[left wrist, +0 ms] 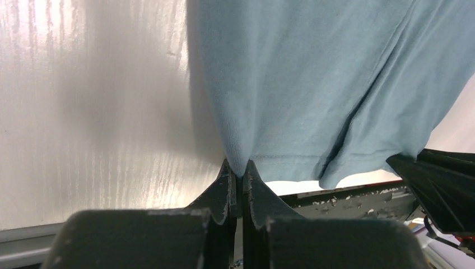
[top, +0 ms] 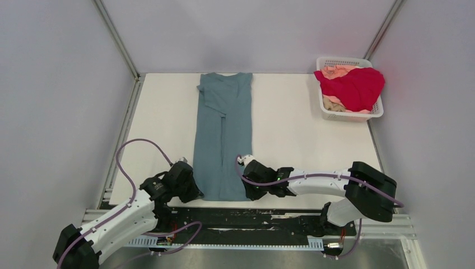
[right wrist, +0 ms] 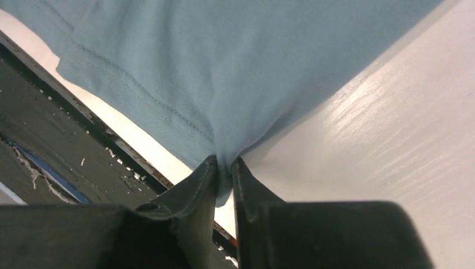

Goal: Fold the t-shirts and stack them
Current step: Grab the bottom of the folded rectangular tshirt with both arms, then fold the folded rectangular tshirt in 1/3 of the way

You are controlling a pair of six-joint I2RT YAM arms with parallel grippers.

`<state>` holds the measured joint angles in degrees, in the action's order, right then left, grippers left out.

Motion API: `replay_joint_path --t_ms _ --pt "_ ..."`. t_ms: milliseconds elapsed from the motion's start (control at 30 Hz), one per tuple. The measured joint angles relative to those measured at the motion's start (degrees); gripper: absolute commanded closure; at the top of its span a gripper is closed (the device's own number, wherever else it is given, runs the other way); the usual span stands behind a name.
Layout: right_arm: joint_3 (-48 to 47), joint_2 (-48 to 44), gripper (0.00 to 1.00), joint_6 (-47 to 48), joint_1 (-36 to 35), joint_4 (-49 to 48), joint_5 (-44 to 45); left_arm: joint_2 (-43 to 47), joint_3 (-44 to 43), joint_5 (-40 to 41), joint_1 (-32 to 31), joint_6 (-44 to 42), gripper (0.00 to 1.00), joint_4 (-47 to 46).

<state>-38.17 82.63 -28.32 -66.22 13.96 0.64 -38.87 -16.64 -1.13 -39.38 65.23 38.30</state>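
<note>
jaws l+r on teal t-shirt hem

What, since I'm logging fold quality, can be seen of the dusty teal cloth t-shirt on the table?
The dusty teal blue-grey cloth t-shirt looks like soft, thin knit with a stitched hem. It lies flat on the white table, folded lengthwise into a narrow strip, with a sleeve folded inward, the collar at the far end and the hem at the near edge. The left gripper is shut on its near left hem corner, the right gripper on the near right one.
</note>
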Motion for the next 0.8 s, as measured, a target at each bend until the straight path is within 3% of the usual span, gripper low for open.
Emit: replay_joint_path --t_ms 100,367,800 --pt "-0.33 0.39 0.96 -0.83 -0.04 0.09 0.98 -0.22 0.00 -0.22 -0.02 -0.96 1.00 -1.20" --pt "-6.73 1.25 0.95 -0.72 3.65 4.11 5.42 -5.29 -6.86 3.32 1.33 -7.80 1.00 -8.37" --pt "-30.60 15.47 0.95 6.62 18.64 2.95 10.01 -33.81 -27.76 0.44 21.09 -19.69 1.00 -26.10"
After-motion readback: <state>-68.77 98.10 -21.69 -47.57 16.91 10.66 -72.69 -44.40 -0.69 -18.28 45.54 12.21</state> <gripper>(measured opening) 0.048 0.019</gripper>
